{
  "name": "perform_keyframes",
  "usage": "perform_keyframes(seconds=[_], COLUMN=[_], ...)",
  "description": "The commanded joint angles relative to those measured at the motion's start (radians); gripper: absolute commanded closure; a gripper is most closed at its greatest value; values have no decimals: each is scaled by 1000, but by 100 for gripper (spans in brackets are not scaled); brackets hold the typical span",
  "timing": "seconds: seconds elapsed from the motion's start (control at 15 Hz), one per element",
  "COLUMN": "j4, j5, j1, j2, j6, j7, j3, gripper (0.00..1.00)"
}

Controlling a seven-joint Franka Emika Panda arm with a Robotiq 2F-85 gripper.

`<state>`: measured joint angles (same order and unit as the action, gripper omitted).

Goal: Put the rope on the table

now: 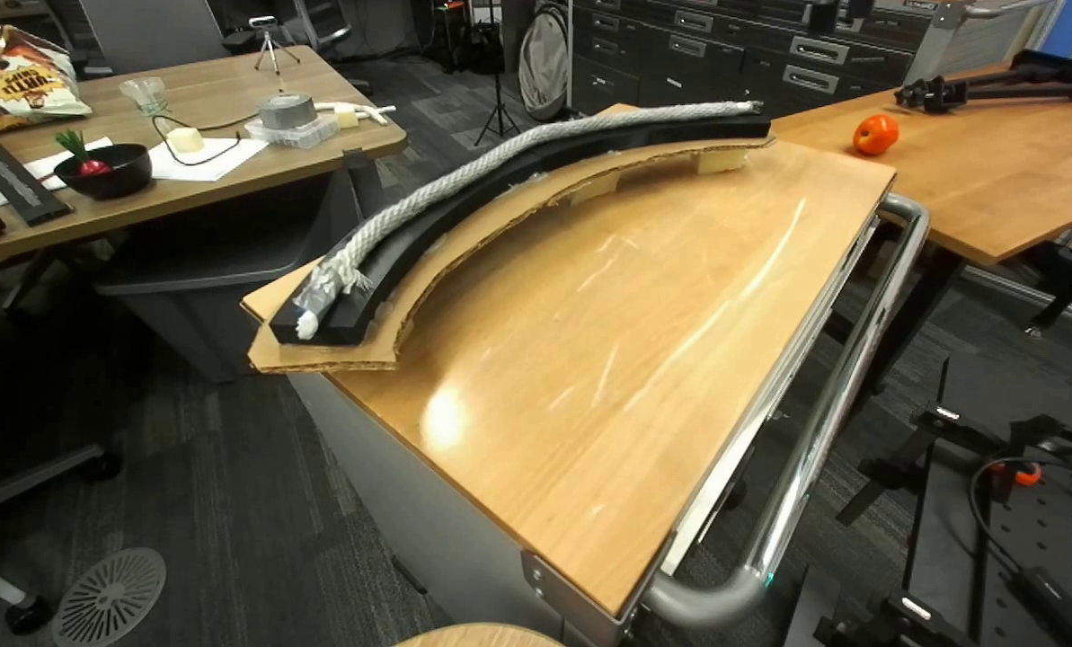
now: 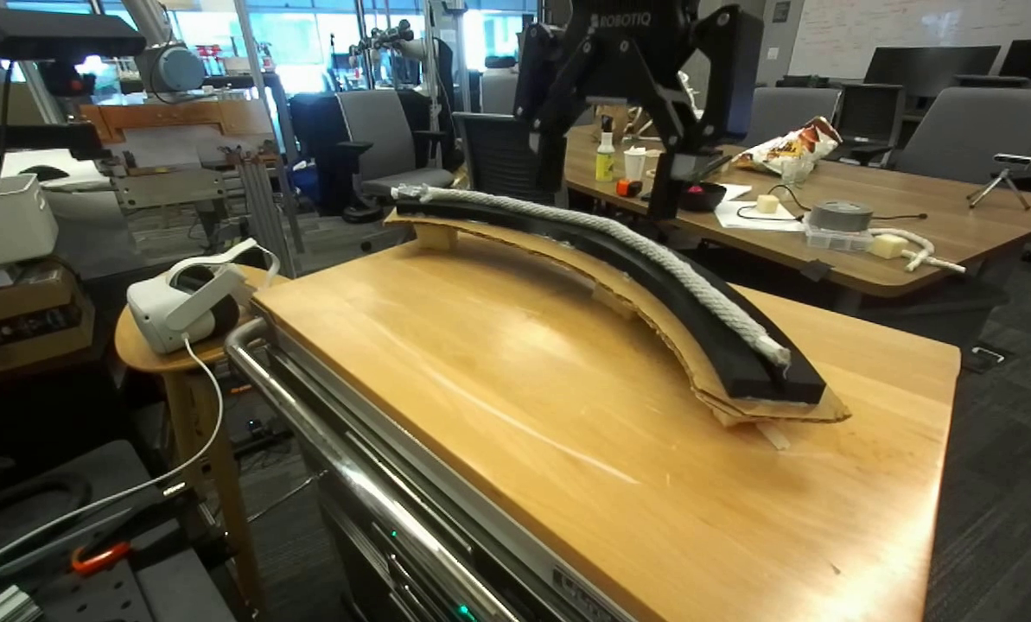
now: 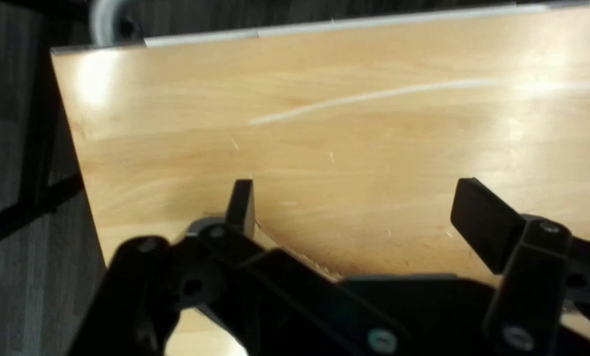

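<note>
Standing at left, a round wooden stool (image 2: 154, 363) bears a white headset (image 2: 168, 309), its white cable (image 2: 220, 406) curling down toward the lower corner. Next, we come to a metal rail (image 2: 351, 472) running along one side of the wooden surface (image 2: 515, 363), a broad, glossy, light-brown top that fills the middle of the scene. Across it arcs a cardboard ledge (image 2: 567, 257), raised off the wood. Above, we find the black end effector (image 2: 607, 192) hanging tips down and spread wide; in the wrist view, its two fingers (image 3: 485, 222) stand well apart, with wood grain visible in the gap. Lower down, apart from those fingers, lies the pale rope (image 2: 619, 231), which we see in both exterior views stretched lengthwise along a black curved strip (image 2: 696, 324). Rope and strip share one bend, and the strip in turn sits on the cardboard ledge, leaving the rope above the wooden surface on top of that stack. In an exterior view, we spot clear wrapping (image 1: 320, 286) and loose strands (image 1: 354, 277) at the rope's nearer end. Farther right, a black bowl (image 2: 703, 199), a chip bag (image 2: 787, 154) and a grey tape roll (image 2: 841, 216) atop a clear box (image 2: 843, 240) share a darker surface (image 2: 986, 231) with a small tripod (image 2: 1005, 174), which stands with legs splayed near the right edge. That surface stands apart from the wooden one.
</note>
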<state>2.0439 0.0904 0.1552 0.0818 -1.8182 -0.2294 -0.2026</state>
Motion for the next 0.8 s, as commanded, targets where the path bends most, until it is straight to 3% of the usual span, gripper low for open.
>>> perform_keyframes(seconds=[0.0, 0.2, 0.33, 0.4, 0.67, 0.73], j4=[-31, -10, -32, -16, -18, -12], j5=[104, 180, 150, 160, 160, 162], j1=[9, 5, -9, -2, -8, -7], j2=[41, 107, 128, 91, 125, 133], j6=[234, 348, 413, 354, 390, 350], j7=[-66, -234, -348, -255, -325, -301], j3=[6, 0, -5, -6, -9, -7], gripper=[0, 0, 0, 0, 0, 0])
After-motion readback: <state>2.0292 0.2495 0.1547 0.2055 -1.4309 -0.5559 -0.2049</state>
